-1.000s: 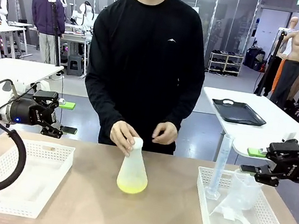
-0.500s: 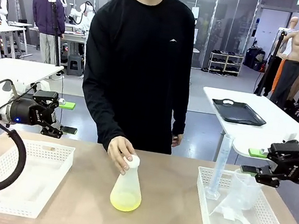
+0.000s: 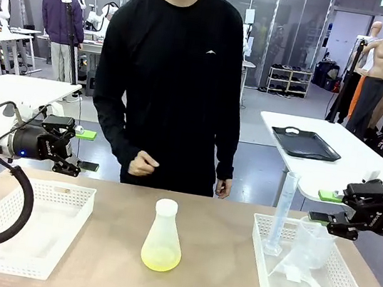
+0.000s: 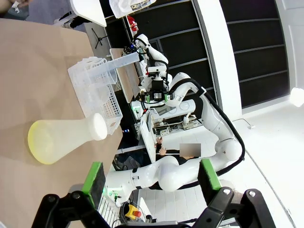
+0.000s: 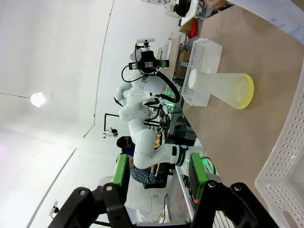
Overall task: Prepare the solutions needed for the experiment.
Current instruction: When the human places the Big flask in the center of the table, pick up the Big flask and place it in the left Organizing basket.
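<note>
The person's hand point(image 3: 144, 163) has let go of the flask point(image 3: 164, 232) at centre frame, its yellow liquid point(image 3: 160, 258) ready; left gripper point(image 3: 84, 150) and right gripper point(image 3: 323, 206) wait open.

Bright, even overhead light; faint shadows on the tan bench point(image 3: 214, 284). Wrist views bend at the edges (fisheye), a round ceiling lamp point(image 5: 38, 99) glaring white.

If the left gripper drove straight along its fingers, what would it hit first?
Likely nothing near: the left gripper aims across the table, the flask lying off its line. Farther along, the right gripper faces it; depth is unclear.
</note>
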`<state>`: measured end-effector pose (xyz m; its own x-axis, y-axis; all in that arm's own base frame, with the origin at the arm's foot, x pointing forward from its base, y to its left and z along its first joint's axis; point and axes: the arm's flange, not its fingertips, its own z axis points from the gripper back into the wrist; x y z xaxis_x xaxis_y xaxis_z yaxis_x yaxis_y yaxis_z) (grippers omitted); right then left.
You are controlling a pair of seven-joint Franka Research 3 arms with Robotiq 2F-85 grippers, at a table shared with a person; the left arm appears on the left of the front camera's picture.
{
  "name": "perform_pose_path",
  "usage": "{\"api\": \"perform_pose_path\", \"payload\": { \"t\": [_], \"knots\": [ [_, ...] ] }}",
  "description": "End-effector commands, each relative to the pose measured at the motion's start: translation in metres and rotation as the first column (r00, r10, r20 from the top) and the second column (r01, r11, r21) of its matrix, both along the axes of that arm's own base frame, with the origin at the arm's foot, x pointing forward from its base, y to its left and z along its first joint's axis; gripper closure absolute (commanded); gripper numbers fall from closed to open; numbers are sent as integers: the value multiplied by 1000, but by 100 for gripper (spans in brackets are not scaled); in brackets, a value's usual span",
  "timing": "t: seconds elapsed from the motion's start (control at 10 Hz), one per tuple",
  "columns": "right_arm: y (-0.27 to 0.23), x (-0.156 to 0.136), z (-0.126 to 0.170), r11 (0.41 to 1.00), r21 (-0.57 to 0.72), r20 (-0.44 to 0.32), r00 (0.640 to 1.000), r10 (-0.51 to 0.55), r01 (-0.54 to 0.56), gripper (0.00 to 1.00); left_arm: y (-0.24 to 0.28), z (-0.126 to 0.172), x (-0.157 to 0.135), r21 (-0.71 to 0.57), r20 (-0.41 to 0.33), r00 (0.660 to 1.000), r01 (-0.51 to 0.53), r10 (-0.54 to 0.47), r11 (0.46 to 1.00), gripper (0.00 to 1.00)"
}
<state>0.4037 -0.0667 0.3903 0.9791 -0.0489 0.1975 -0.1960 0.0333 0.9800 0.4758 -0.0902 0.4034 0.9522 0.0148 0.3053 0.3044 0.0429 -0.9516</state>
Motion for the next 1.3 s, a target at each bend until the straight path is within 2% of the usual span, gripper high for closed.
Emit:
{"api": "perform_pose_path", "payload": {
  "t": [0.0, 0.1, 0.2, 0.3, 0.5, 0.7, 0.8, 0.9, 1.1, 1.2],
  "knots": [
    [-1, 0, 1, 1000, 10, 2, 1000, 5, -5, 36, -5, 14, -5, 51, 93, 995, -51, 46, 997, 0],
    [-1, 0, 1, 1000, 10, 2, 1000, 5, -5, 36, -3, 24, -9, 93, 163, 985, -77, 61, 993, 0],
    [-1, 0, 1, 1000, 10, 2, 1000, 5, -5, 36, -2, 35, -14, 182, 271, 961, -105, 53, 978, 0],
    [-1, 0, 1, 1000, 10, 2, 1000, 5, -5, 36, -1, 48, -18, 247, 315, 949, -102, 20, 964, 0],
    [-1, 0, 1, 1000, 10, 2, 1000, 5, -5, 36, -3, 70, -21, 384, 430, 903, -204, 22, 901, 0],
    [-1, 0, 1, 1000, 10, 2, 1000, 5, -5, 36, -7, 80, -17, 435, 471, 882, -238, 6, 868, 0],
    [-1, 0, 1, 1000, 10, 2, 1000, 5, -5, 36, -8, 79, -10, 488, 511, 856, -214, -78, 846, 0],
    [-1, 0, 1, 1000, 10, 2, 1000, 5, -5, 36, -6, 77, -17, 393, 438, 899, -177, -14, 902, 0],
    [-1, 0, 1, 1000, 10, 2, 1000, 5, -5, 36, -6, 77, -17, 393, 438, 899, -177, -14, 902, 0],
    [-1, 0, 1, 1000, 10, 2, 1000, 5, -5, 36, -8, 77, -15, 425, 448, 894, -192, -22, 885, 0]
  ]
}}
